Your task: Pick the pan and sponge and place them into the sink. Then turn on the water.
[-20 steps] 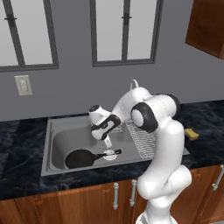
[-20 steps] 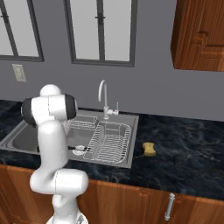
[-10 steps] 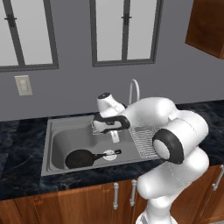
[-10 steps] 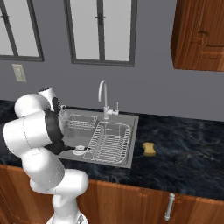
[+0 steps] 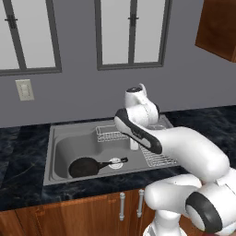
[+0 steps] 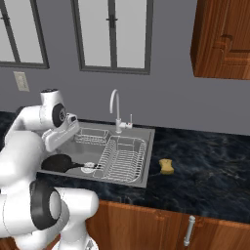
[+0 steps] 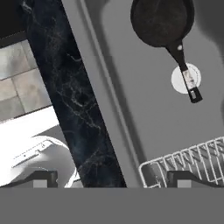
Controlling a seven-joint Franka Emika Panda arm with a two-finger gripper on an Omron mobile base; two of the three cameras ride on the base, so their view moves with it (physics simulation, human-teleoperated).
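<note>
Your first job is done: the pan [image 5: 84, 167] lies flat on the floor of the sink [image 5: 60, 147], toward the basin's front left, with its straight handle reaching across the round white drain [image 7: 186, 79]. Nothing is touching it.

Two jobs remain, judging by how things lie. The sponge [image 6: 167, 166] — a small yellow block — sits on the black marbled counter [image 6: 205, 171], just beside the sink's right rim and well apart from the pan. The faucet [image 6: 115, 108] stands at the back edge of the basin, and no stream of water can be seen from its spout.

Your arm rises from the base and bends forward, with the wrist held above the sink near the wire basket [image 5: 109, 133]. From the left base camera the hand itself can be seen above the sink. The hand camera looks straight down: you see the pan and drain at the upper right, the sink's front rim and a strip of counter running diagonally, and a corner of wire rack [image 7: 192, 164] at the bottom.

The gripper [image 7: 111, 179] is empty — its two dark fingertips [image 7: 43, 178] sit far apart at the bottom of that view, spread wide with nothing between them.

Next, you would likely need to swing right, over the dish rack, toward the sponge.
</note>
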